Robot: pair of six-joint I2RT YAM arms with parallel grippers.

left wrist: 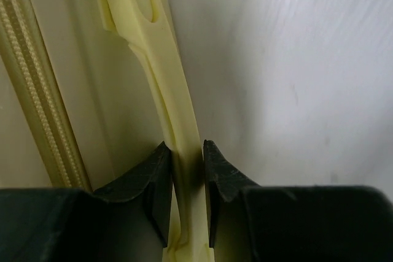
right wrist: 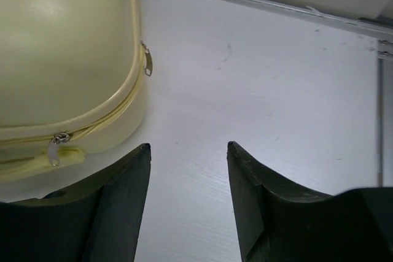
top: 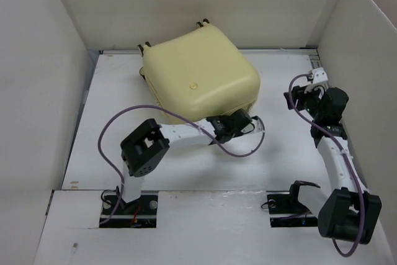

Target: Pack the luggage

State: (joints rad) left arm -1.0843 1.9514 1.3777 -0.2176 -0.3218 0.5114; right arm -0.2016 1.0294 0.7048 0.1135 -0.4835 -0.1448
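Pale yellow luggage (top: 198,72) closed on table (right wrist: 258,78), left gripper (left wrist: 186,151) clamped on its side handle (left wrist: 178,115) (thin yellow strip between the jaws), right gripper (right wrist: 187,145) parted, empty, near the luggage corner.

Pale yel. hard-shell luggage (top: 198,72) lies flat, lid closed.

Robot lab test cell: white table (top: 273,159) boxed by white panel walls (top: 37,91), two arms (top: 180,133) bolted at edge

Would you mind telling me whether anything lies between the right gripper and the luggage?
Nothing visible does: only table surface separates the open right gripper from the luggage corner. The left gripper is clamped on a yellow strip of it.
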